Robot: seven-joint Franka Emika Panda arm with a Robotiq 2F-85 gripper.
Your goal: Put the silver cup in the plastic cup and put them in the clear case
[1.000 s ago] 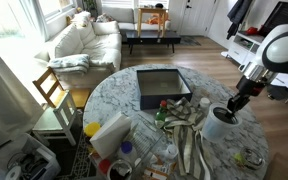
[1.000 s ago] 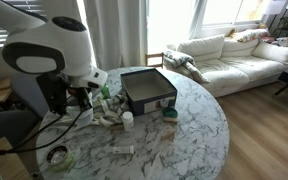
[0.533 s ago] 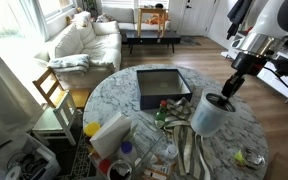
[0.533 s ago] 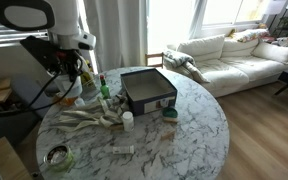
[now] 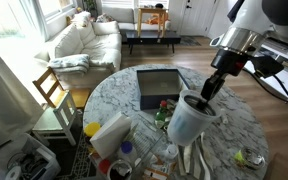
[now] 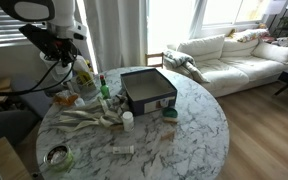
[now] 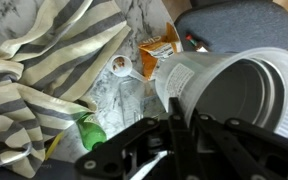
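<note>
My gripper (image 5: 206,96) is shut on the rim of the whitish plastic cup (image 5: 190,121) and holds it tilted in the air above the table, just beside the clear case (image 5: 164,71). The case is a see-through plastic container; it also shows in an exterior view (image 6: 149,72). In the wrist view the fingers (image 7: 181,122) pinch the plastic cup's wall (image 7: 199,78), one inside and one outside. The cup also shows in an exterior view (image 6: 85,73). The silver cup is not separately visible; the plastic cup's inside looks grey and dim.
A striped cloth (image 5: 191,148) (image 7: 44,60) lies under the cup. A white-and-yellow carton (image 5: 109,133), bottles, a green bottle (image 7: 90,133), an orange packet (image 7: 156,55) and a tape roll (image 6: 56,156) clutter the marble table. A wooden chair (image 5: 52,90) stands by its edge.
The arm has lifted the plastic cup off the table's edge and carried it inward toward the case. The cup has tilted over as it rose.
</note>
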